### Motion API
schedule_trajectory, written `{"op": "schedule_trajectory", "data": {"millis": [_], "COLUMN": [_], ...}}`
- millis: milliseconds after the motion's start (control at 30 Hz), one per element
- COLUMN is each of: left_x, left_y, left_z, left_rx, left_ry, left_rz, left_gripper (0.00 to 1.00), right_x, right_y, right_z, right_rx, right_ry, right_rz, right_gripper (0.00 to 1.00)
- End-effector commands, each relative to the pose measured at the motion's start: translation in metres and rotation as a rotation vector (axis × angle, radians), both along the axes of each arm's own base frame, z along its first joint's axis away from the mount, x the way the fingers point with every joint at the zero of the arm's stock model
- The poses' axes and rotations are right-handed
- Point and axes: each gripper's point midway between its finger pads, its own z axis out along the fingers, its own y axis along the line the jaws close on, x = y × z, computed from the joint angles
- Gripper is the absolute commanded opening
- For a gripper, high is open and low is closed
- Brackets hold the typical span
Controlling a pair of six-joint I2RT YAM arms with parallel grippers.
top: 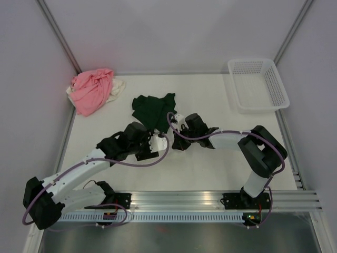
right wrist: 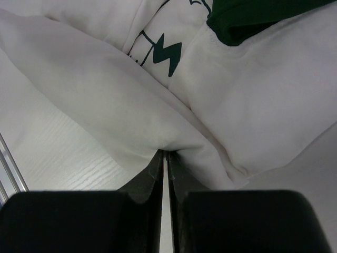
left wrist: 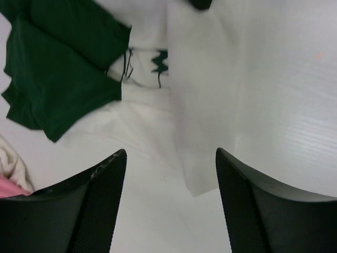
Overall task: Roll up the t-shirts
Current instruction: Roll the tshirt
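A white t-shirt with dark green print (right wrist: 253,105) lies spread on the white table and is hard to make out in the top view. My right gripper (right wrist: 166,154) is shut on a pinched fold of it, at the table's middle (top: 175,129). My left gripper (left wrist: 171,155) is open and empty just above the white t-shirt (left wrist: 205,105), close to the right gripper in the top view (top: 158,142). A dark green t-shirt (top: 152,108) lies crumpled just behind both grippers, overlapping the white one (left wrist: 58,68). A pink t-shirt (top: 92,89) lies heaped on a cream one (top: 119,87) at the back left.
A white plastic mesh basket (top: 258,84) stands at the back right corner. Grey walls with metal posts close in the table on three sides. An aluminium rail (top: 210,200) runs along the near edge by the arm bases.
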Motion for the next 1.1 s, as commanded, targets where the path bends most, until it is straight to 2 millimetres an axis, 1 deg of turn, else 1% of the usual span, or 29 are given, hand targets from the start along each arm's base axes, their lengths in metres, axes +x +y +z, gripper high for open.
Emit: {"op": "schedule_trajectory", "data": {"millis": [0, 67, 133, 167, 233, 267, 300, 333, 367, 400, 467, 500, 567, 600, 667, 767, 800, 867, 933, 967, 1067], "left_x": [-0.051, -0.08, -0.089, -0.087, -0.08, -0.068, -0.062, -0.05, -0.044, -0.042, -0.046, -0.052, -0.056, -0.06, -0.055, -0.038, -0.03, -0.019, -0.011, -0.009, -0.008], "left_y": [-0.031, -0.028, -0.021, -0.011, 0.0, 0.009, 0.01, 0.008, 0.006, 0.004, 0.003, 0.008, 0.013, 0.02, 0.026, 0.029, 0.026, 0.028, 0.023, 0.024, 0.023], "left_z": [0.01, -0.009, -0.025, -0.04, -0.058, -0.063, -0.064, -0.058, -0.054, -0.05, -0.051, -0.061, -0.072, -0.082, -0.087, -0.079, -0.072, -0.065, -0.056, -0.055, -0.059], "left_rx": [-0.141, -0.124, -0.078, -0.015, 0.06, 0.117, 0.134, 0.139, 0.132, 0.123, 0.109, 0.127, 0.145, 0.171, 0.184, 0.165, 0.147, 0.129, 0.1, 0.093, 0.092], "left_ry": [0.212, 0.335, 0.372, 0.374, 0.369, 0.321, 0.297, 0.249, 0.233, 0.224, 0.239, 0.265, 0.274, 0.29, 0.277, 0.245, 0.225, 0.21, 0.195, 0.197, 0.209], "left_rz": [-0.155, -0.208, -0.217, -0.196, -0.163, -0.127, -0.12, -0.105, -0.101, -0.102, -0.111, -0.114, -0.111, -0.103, -0.081, -0.033, -0.023, 0.001, -0.001, 0.0, -0.012], "left_gripper": [0.69, 0.66, 0.65, 0.65, 0.65, 0.7, 0.73, 0.75, 0.77, 0.77, 0.78, 0.78, 0.78, 0.78, 0.78, 0.78, 0.78, 0.78, 0.78, 0.79, 0.79], "right_x": [0.012, 0.009, 0.007, 0.006, 0.006, 0.006, 0.007, 0.006, 0.007, 0.006, 0.005, 0.005, 0.005, 0.005, 0.006, 0.005, 0.005, 0.005, 0.004, 0.004, 0.005], "right_y": [0.005, 0.003, 0.001, 0.0, 0.0, -0.001, 0.0, 0.0, 0.0, 0.0, 0.0, 0.0, 0.0, 0.0, 0.0, -0.001, -0.002, -0.002, -0.002, -0.002, -0.002], "right_z": [0.008, 0.005, 0.002, 0.002, 0.002, 0.002, 0.003, 0.003, 0.003, 0.002, 0.002, 0.002, 0.003, 0.003, 0.005, 0.008, 0.008, 0.008, 0.007, 0.007, 0.007], "right_rx": [0.018, 0.012, 0.004, 0.002, 0.001, -0.001, 0.001, -0.001, -0.001, -0.001, -0.001, -0.001, 0.0, 0.0, 0.002, 0.0, -0.003, -0.006, -0.006, -0.008, -0.004], "right_ry": [-0.018, -0.011, -0.004, -0.003, -0.008, -0.006, -0.009, -0.009, -0.009, -0.007, -0.007, -0.006, -0.008, -0.008, -0.014, -0.024, -0.026, -0.028, -0.026, -0.026, -0.028], "right_rz": [-0.024, -0.024, -0.022, -0.024, -0.022, -0.022, -0.021, -0.018, -0.018, -0.017, -0.013, -0.011, -0.01, -0.01, -0.009, -0.001, -0.002, 0.002, 0.004, 0.004, 0.003], "right_gripper": [0.11, 0.11, 0.11, 0.11, 0.11, 0.11, 0.11, 0.11, 0.11, 0.11, 0.11, 0.11, 0.11, 0.11, 0.11, 0.12, 0.12, 0.12, 0.12, 0.12, 0.12]}}
